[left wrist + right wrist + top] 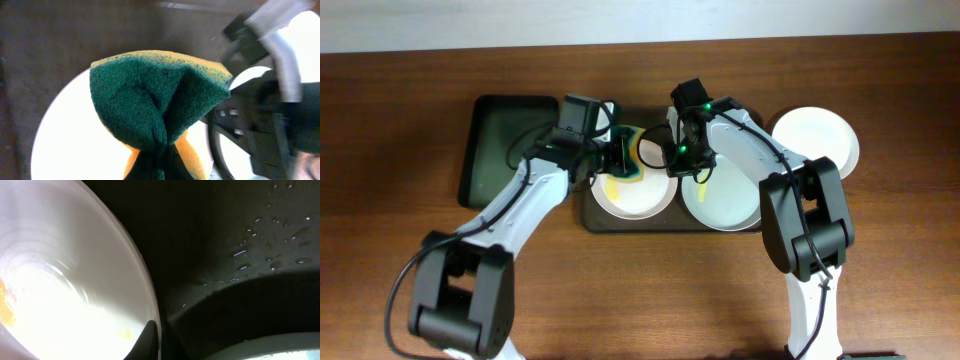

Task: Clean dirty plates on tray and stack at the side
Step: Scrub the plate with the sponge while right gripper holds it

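The dark tray (588, 218) holds two white plates. The left plate (645, 196) has a yellow smear and also shows in the left wrist view (65, 140) and the right wrist view (60, 290). My left gripper (623, 157) is shut on a green and yellow sponge (640, 153) (155, 95) and holds it over this plate's far edge. My right gripper (677, 166) pinches this plate's right rim, with one dark finger (146, 341) inside the rim. The second plate (725, 200) lies right of it on the tray. A third clean plate (817, 140) sits on the table to the right.
A black basin with a green bottom (505, 145) stands left of the tray. Water droplets lie on the tray floor (260, 245). The two arms meet close together over the left plate. The wooden table (400, 150) surrounds everything.
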You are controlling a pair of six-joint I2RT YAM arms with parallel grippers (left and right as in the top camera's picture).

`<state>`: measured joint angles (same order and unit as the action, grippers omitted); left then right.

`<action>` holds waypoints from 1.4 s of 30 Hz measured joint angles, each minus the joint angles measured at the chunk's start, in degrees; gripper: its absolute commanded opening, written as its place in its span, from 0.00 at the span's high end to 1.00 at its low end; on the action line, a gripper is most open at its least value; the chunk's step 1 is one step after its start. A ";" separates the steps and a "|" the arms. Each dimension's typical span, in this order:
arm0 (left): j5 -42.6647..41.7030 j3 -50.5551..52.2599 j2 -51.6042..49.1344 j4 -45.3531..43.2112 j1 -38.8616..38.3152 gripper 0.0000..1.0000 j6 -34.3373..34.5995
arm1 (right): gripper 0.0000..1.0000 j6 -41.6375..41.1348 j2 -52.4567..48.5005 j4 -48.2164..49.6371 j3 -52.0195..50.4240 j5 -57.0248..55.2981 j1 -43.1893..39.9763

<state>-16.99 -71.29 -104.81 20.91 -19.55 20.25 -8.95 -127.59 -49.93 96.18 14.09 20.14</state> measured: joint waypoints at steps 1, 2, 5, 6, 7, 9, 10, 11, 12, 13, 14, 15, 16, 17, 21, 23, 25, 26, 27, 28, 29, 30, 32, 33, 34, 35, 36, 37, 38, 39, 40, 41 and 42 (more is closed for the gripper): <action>0.35 0.00 -0.72 0.02 -0.07 1.00 0.22 | 0.96 0.11 0.00 0.02 -0.02 0.02 0.00; 0.76 0.00 -1.11 0.04 -0.07 1.00 0.44 | 0.96 0.15 0.00 0.04 -0.04 0.04 0.00; 2.21 0.00 -2.56 0.02 -0.04 1.00 1.07 | 0.96 0.20 0.00 0.07 -0.04 0.22 0.02; 2.49 0.00 -2.93 0.09 -0.04 1.00 1.55 | 0.96 0.20 0.00 0.09 -0.07 0.20 0.02; 2.58 0.00 -3.32 0.31 -0.04 1.00 2.19 | 0.97 0.22 0.00 0.09 -0.09 0.20 0.02; 2.71 0.00 -4.02 0.87 -0.04 1.00 3.19 | 0.96 0.22 0.00 0.11 -0.11 0.20 0.02; 2.80 0.00 -4.50 1.01 -0.07 1.00 3.69 | 0.96 0.24 0.00 0.11 -0.09 0.20 0.02; 2.86 0.00 -5.07 0.96 -0.15 1.00 4.15 | 0.96 0.24 0.00 0.13 -0.09 0.20 0.02; 2.91 0.00 -5.64 0.94 -0.28 1.00 4.50 | 0.96 0.26 0.00 0.13 -0.11 0.20 0.02; 2.91 0.00 -6.45 0.94 -0.48 1.00 4.72 | 0.96 0.24 0.00 0.13 -0.11 0.20 0.02; 2.91 0.00 -7.43 0.94 -0.85 1.00 4.96 | 0.96 0.20 0.00 0.15 -0.11 0.20 0.02; 2.93 0.00 -8.55 0.87 -1.44 1.00 5.11 | 0.96 0.28 0.00 0.15 -0.11 0.20 0.02; 3.02 0.00 -9.07 0.63 -1.81 1.00 5.14 | 0.96 0.28 0.00 0.17 -0.11 0.20 0.02; 3.48 -0.09 -9.25 0.48 -2.19 1.00 5.14 | 0.96 0.31 0.00 0.20 -0.11 0.20 0.02; 6.84 -0.57 -9.31 1.60 -3.08 1.00 5.18 | 0.96 0.37 0.00 0.22 -0.15 0.20 0.02; 11.52 -1.11 -9.31 3.21 -4.00 1.00 5.38 | 0.96 0.35 0.00 0.22 -0.15 0.20 0.02; 16.65 -1.57 -9.31 4.81 -5.14 1.00 5.51 | 0.96 0.37 0.00 0.31 -0.15 0.52 0.07; 19.71 -1.77 -9.31 5.55 -5.66 1.00 5.55 | 0.95 0.31 0.00 0.46 -0.20 0.72 0.24; 23.65 -1.86 -9.31 6.32 -6.12 1.00 5.60 | 0.96 0.33 0.00 0.50 -0.22 0.90 0.61; 27.15 -1.86 -9.31 6.75 -6.32 1.00 5.66 | 0.96 0.35 0.00 0.55 -0.22 0.90 0.92; 29.14 -1.86 -9.29 6.99 -6.34 1.00 5.73 | 0.96 0.31 0.00 0.59 -0.22 0.90 1.27; 32.09 -1.86 -9.31 7.28 -6.32 1.00 5.75 | 0.96 0.24 0.00 0.70 -0.22 0.90 1.51; 37.24 -1.84 -9.31 7.87 -6.29 1.00 5.73 | 0.96 0.11 0.00 0.74 -0.22 0.94 1.60; 38.03 -1.84 -9.29 8.02 -6.29 1.00 5.73 | 0.96 0.13 0.00 0.74 -0.22 0.94 1.60; 38.95 -1.84 -9.25 8.13 -6.29 1.00 5.73 | 0.96 0.15 0.00 0.74 -0.22 0.96 1.60; 39.65 -1.84 -9.11 8.26 -6.29 1.00 5.73 | 0.96 0.13 0.00 0.74 -0.22 1.03 1.60; 40.44 -1.84 -8.63 8.48 -6.27 1.00 5.73 | 0.96 0.09 0.00 0.74 -0.22 1.03 1.60; 40.83 -1.84 -8.13 8.52 -6.25 1.00 5.73 | 0.96 0.13 0.00 0.74 -0.22 1.03 1.60; 40.98 -1.81 -7.52 8.55 -6.19 1.00 5.75 | 0.96 0.15 0.00 0.72 -0.22 1.01 1.60; 41.38 -1.79 -6.62 8.52 -6.05 1.00 5.75 | 0.96 0.13 0.00 0.50 -0.22 0.79 1.60; 41.22 -1.79 -5.14 8.48 -5.42 1.00 5.73 | 0.96 0.20 0.00 0.33 -0.22 0.59 1.46; 40.41 -1.79 -4.24 8.41 -5.03 1.00 5.75 | 0.96 0.20 0.00 0.31 -0.22 0.59 1.38; 38.69 -1.79 -3.13 8.24 -4.52 1.00 5.75 | 0.96 0.22 0.00 0.28 -0.22 0.55 1.31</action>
<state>21.69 -73.08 -107.94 29.15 -24.08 26.00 -8.73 -127.59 -49.65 95.96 14.63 21.45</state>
